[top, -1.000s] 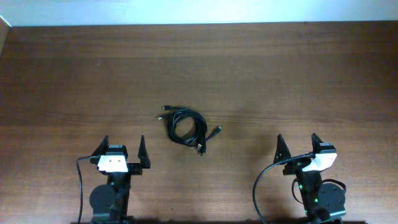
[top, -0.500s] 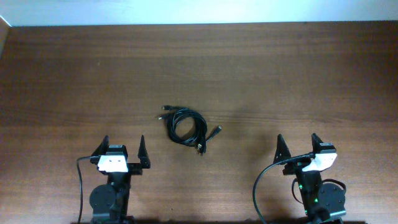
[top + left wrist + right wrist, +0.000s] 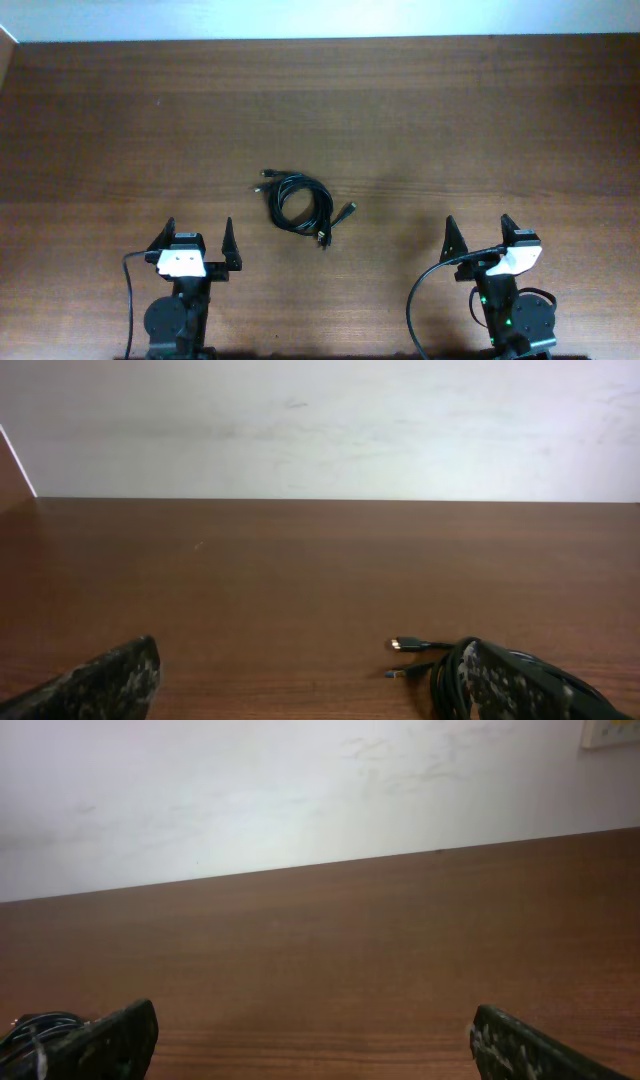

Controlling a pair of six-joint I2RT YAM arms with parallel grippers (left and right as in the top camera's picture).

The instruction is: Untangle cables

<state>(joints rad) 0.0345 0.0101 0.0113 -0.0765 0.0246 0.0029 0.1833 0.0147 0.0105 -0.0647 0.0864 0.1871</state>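
The cables [image 3: 298, 205] lie as one coiled black bundle on the wooden table, with small plugs sticking out at its upper left and lower right. In the left wrist view the bundle [image 3: 450, 675] shows at the lower right, partly behind my right finger, with two metal-tipped plugs pointing left. In the right wrist view a bit of the bundle [image 3: 30, 1023] shows at the far lower left. My left gripper [image 3: 195, 238] is open and empty, below and left of the bundle. My right gripper [image 3: 478, 232] is open and empty, well to the bundle's right.
The brown wooden table [image 3: 450, 120] stretches to a white wall at the back. A thick black wire [image 3: 418, 300] loops beside the right arm's base and another [image 3: 128, 285] beside the left arm's base.
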